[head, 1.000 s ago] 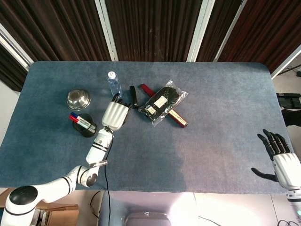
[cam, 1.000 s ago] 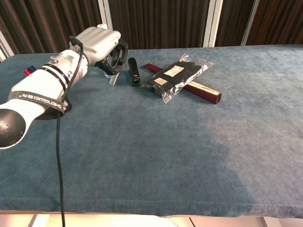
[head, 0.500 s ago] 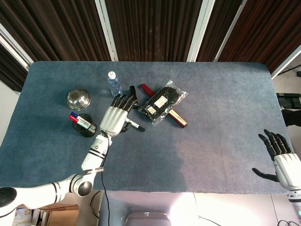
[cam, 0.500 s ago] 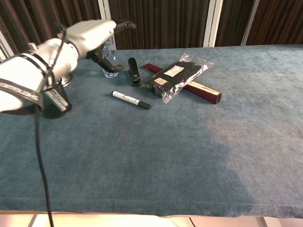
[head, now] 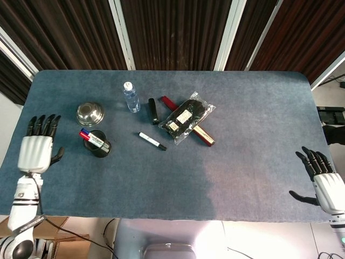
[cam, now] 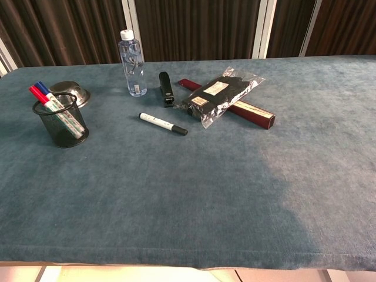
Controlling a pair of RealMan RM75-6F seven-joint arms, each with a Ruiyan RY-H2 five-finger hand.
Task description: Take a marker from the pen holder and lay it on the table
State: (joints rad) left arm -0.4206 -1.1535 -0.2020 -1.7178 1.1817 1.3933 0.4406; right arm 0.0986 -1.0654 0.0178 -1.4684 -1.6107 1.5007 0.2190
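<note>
I see my left robot hand (head: 35, 151) at the near left edge of the blue felt-covered desk (head: 242, 145), its fingers spread wide and holding nothing. My right robot hand (head: 322, 182) sits past the near right edge, also wide with fingers apart and nothing in it. Neither robot hand shows in the chest view.

The black-capped white marker (head: 152, 141) (cam: 163, 124) lies flat on the desk, well to the right of my left robot hand and far to the left of my right one, touching nothing else. Between it and my left robot hand stands the black wire-mesh pen holder (head: 100, 144) (cam: 61, 120), upright, with a red-capped marker (cam: 40, 95) and a blue-capped marker (cam: 46, 91) leaning in it.

Farther out from my left robot hand I see a small steel bowl (head: 90, 113) (cam: 70, 91) just beyond the holder, and a clear plastic water bottle (head: 130, 96) (cam: 132, 63) standing to its right. Right of the bottle lies a black stapler (head: 153, 110) (cam: 166, 88), then a clear plastic bag of dark contents (head: 187, 116) (cam: 222, 93) resting across a long dark red box (head: 204, 135) (cam: 249, 111).
</note>
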